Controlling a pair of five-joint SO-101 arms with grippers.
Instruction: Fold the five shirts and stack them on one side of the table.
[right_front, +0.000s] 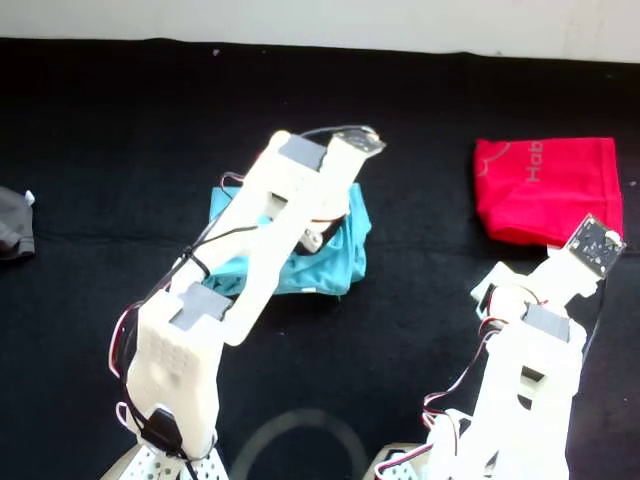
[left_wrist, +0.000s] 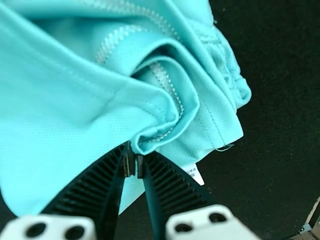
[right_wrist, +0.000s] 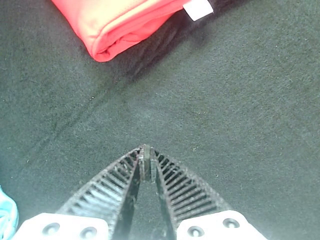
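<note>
Right now the left gripper (left_wrist: 134, 164) is pinched tight on a fold of the teal shirt (left_wrist: 75, 100), which lies bunched in the centre of the high view, right at the fingertips. At the upper right, the folded red shirt (right_front: 548, 188) lies on the black table (right_front: 120, 130). The right gripper (right_wrist: 146, 167) hangs near its edge without touching it, jaws pressed together on nothing.

High view overlooks the table (right_front: 100, 150) from behind; wrist views close, facing down.
</note>
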